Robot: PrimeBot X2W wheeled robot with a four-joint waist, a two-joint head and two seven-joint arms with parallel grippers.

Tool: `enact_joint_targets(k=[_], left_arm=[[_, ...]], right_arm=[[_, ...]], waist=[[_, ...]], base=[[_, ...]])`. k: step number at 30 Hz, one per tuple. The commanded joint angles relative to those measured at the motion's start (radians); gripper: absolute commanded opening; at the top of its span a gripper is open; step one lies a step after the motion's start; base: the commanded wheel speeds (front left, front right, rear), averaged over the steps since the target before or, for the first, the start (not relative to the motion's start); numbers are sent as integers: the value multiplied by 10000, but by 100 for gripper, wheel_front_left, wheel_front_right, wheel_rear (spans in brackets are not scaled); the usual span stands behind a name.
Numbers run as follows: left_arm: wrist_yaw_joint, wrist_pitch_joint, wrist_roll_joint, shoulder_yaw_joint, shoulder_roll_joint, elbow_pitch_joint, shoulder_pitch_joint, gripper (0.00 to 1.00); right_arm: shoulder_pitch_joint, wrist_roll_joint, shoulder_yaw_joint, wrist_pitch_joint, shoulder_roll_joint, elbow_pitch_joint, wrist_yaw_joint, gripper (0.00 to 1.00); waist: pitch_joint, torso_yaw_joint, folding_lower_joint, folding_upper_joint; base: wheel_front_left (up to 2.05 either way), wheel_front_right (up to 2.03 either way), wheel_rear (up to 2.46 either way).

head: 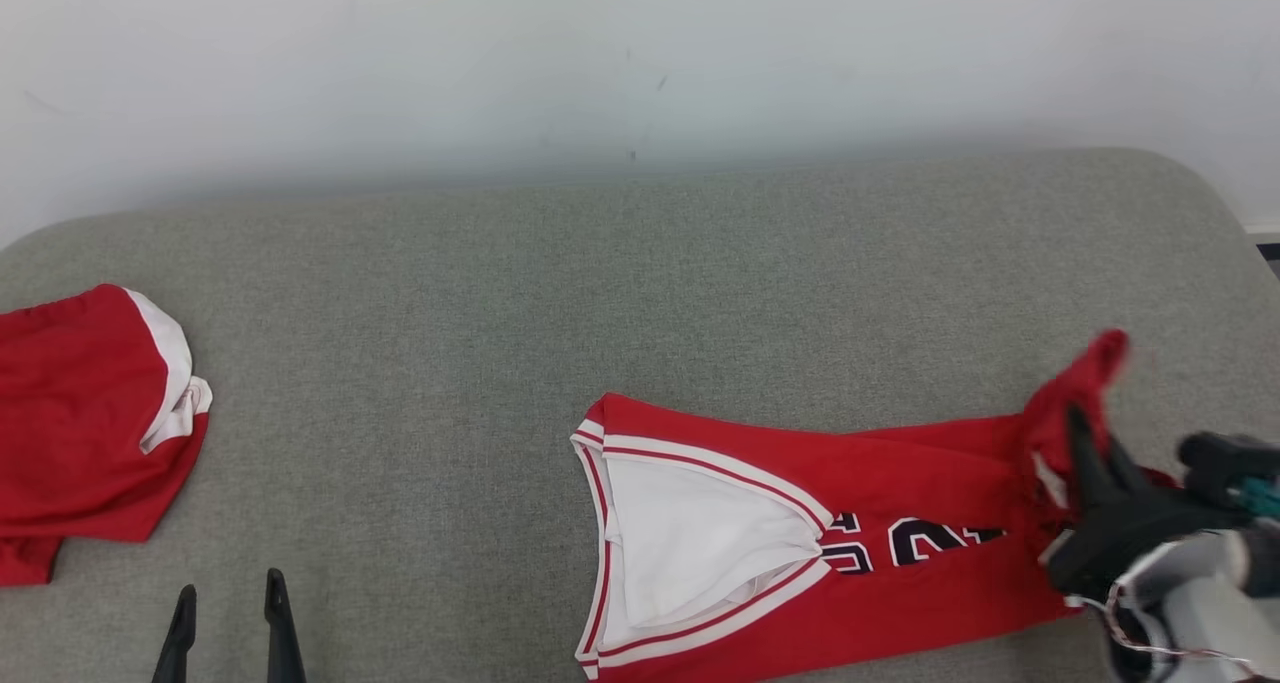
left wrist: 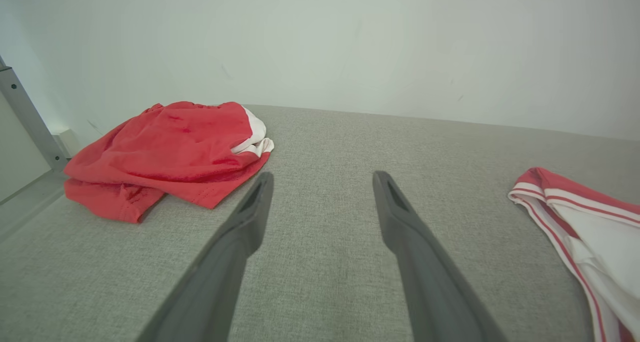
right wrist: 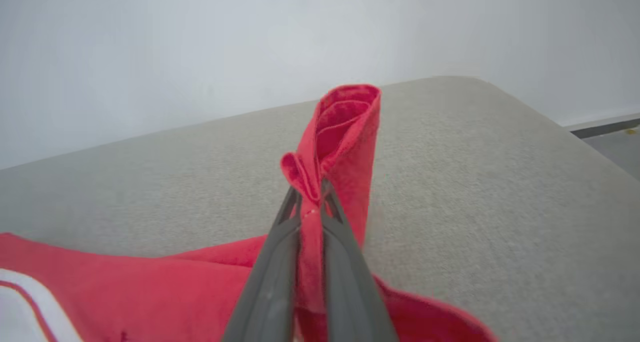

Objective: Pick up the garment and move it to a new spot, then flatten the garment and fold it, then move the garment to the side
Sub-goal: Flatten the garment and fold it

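The garment point(head: 900, 483) is a red jersey with white trim and dark numbers, lying stretched across the right half of the grey padded surface point(head: 600, 283). My right gripper point(head: 1085, 433) is shut on the jersey's right end, and a pinched fold of red cloth point(right wrist: 345, 131) stands up above the fingertips of that gripper point(right wrist: 310, 197). My left gripper point(head: 230, 593) is open at the lower left, holding nothing. In the left wrist view it point(left wrist: 322, 179) hovers low over bare fabric, with the jersey's white-trimmed end point(left wrist: 590, 217) off to its right.
A second red and white garment point(head: 80, 423) lies crumpled at the far left edge, also seen in the left wrist view point(left wrist: 170, 146). A pale wall runs behind the surface. The surface's rounded corner point(right wrist: 500, 96) is at the far right, with floor beyond it.
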Motion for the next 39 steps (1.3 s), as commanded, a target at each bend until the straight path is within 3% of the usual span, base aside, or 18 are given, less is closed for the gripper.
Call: enact_joint_targets(k=[1,9,15,25,33,34,35,39], left_arm=[[60,-30,-22,-40,-18,31,63,100],[59,-30,-101,-311,-19,170,-177,100],[94,-30,-211,-586,-20,298,-310,100],[162,-30,-409,-986,-19,572,-497,100],[167,-30,-491,-1213,-18,741,-673,100],[162,-30,-502,-1221,-18,748,-702,100],[158,-30,-507,-1216,-19,754,-724,100],[139,-30,-483,-1082,-20,745,-728,100]], right_arm=[[142,79,217,124,166,-363,-25,0],[194,264,1467,809,1188,-1905,-25,0],[20,216,2360,1023,2035,-2249,-25,0],[-148,120,3482,831,3015,-1322,-25,0],[-476,-65,3968,338,3305,57,-25,0],[-533,-83,4009,258,3312,185,-25,34],[-601,-46,4003,140,3320,267,-25,100],[-836,2,3968,-379,3323,343,-25,100]], waist=[[-9,11,0,0],[29,312,0,0],[92,708,0,0],[117,1259,0,0],[154,1516,0,0],[164,1528,0,0],[173,1532,0,0],[195,1437,0,0]], base=[[0,0,0],[0,0,0],[0,0,0],[0,0,0],[0,0,0],[0,0,0],[0,0,0],[0,0,0]])
